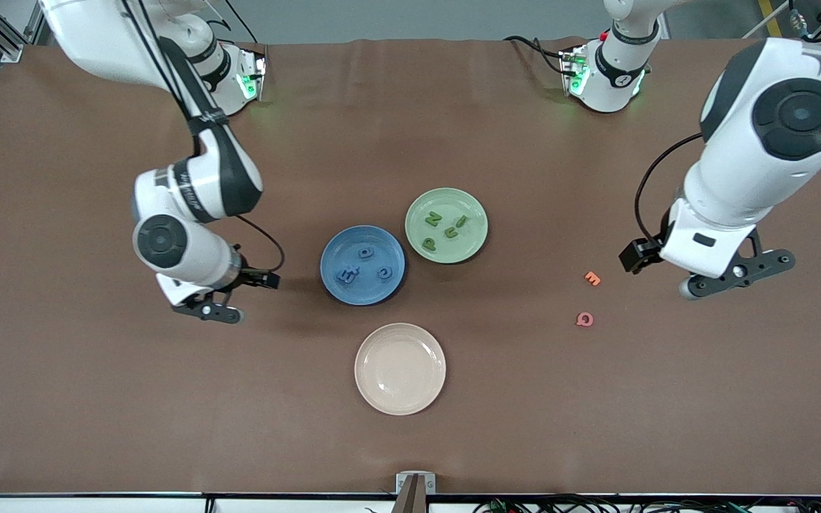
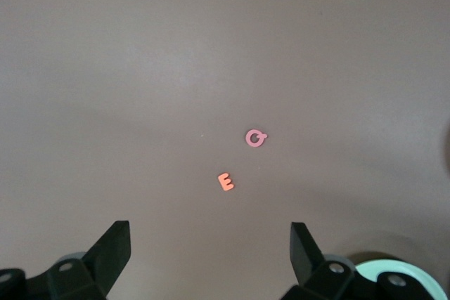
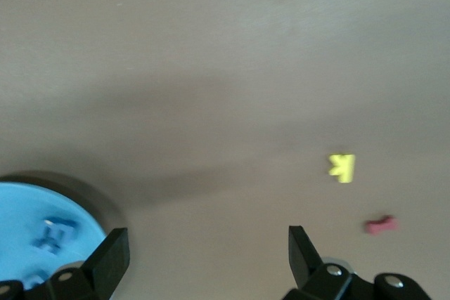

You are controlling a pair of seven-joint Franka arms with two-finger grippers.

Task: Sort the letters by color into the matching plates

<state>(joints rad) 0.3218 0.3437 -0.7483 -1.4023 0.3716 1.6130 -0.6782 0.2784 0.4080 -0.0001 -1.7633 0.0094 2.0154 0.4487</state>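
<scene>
While both arms hang over the brown table (image 1: 97, 399), we start at the right arm's end. The right gripper (image 1: 205, 308) hovers low over bare cloth just beside the blue plate (image 1: 364, 291), jaws released wide and nothing between them. Its wrist view catches a yellow letter (image 3: 342, 166) and a red letter (image 3: 380, 225) lying loose out ahead of the fingers.

On to the middle. The blue plate carries the blue letters (image 1: 365, 251): two lie singly, and there's a clump that could be one or two, I can't tell. Touching distance from it, farther from the front camera and toward the left arm's end, sits the green plate (image 1: 469, 242) with the green letters (image 1: 433, 219) spread inside it. The cream plate (image 1: 400, 370), nearest the camera, holds nothing.

Now the left arm's end. An orange E (image 1: 592, 278) and a pink Q (image 1: 584, 319) lie near each other on the cloth, well apart from the plates. The left gripper (image 1: 727, 278) hovers close by, jaws spread and carrying nothing, and both letters sit ahead of its fingers in its own wrist view.

Here's what matters: no blue or green letter shows loose anywhere, but each set of jaws has loose letters in front of it. By my reading, the sort looks unfinished.
</scene>
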